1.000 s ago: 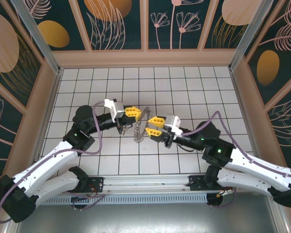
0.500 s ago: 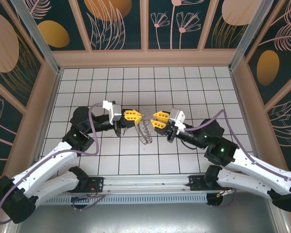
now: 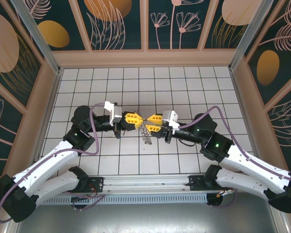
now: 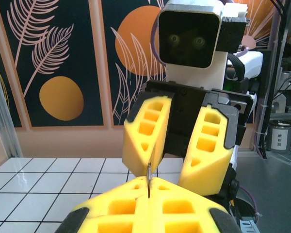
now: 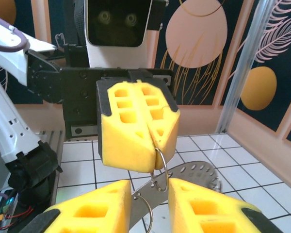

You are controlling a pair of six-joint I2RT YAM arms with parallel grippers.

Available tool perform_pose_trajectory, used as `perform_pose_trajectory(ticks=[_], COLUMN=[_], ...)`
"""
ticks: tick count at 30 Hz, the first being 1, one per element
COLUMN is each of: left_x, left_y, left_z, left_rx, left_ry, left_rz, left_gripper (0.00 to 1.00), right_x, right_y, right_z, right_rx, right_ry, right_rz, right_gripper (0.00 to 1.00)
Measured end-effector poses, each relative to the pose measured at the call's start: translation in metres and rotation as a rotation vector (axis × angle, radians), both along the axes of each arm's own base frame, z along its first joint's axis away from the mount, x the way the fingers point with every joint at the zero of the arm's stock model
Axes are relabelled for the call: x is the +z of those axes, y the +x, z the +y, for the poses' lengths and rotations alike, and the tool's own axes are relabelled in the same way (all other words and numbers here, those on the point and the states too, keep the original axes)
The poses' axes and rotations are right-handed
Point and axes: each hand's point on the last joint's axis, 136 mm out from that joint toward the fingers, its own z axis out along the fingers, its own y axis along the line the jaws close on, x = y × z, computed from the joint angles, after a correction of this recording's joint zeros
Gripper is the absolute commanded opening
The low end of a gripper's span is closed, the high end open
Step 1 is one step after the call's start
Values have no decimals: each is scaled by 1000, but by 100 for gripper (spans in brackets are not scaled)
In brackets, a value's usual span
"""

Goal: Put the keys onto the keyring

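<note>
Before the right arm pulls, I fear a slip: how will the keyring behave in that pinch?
Likely stiff: the keyring has a flat perforated plate that looks rigid as it hangs from the shut left gripper. It will probably swing and twist, since it seems pinched by one thin wire loop at the fingertips. The fringe loops look loose, so they may rattle or snag.

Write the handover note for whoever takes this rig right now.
Left gripper: jaws shut on a wire loop at the rim of the keyring, which hangs from them.
Right gripper: jaws open, tip to tip with the left, around the ring's edge.
Done: keyring gripped and presented.
Left: thread the keys on; whether any are on it already is too small to tell.
</note>
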Motion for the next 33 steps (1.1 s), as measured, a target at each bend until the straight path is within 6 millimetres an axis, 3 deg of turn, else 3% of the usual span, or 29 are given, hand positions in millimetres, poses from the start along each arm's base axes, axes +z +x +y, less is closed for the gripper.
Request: perform_pose_trajectory(ticks=[17, 27, 33], left_x=[-1, 1, -1], left_y=[-4, -3, -1], left_z=[0, 0, 0], left_rx=[-25, -21, -15], left_ry=[4, 2, 15], left_rz=[-2, -5, 0], left_gripper=[0, 0, 0], right_x=[-4, -5, -5], right_y=[3, 4, 5], right_z=[4, 6, 6], right_rx=[5, 9, 5], right_ry=[-10, -7, -10], right_rz=[7, 6, 10], right_gripper=[16, 1, 0])
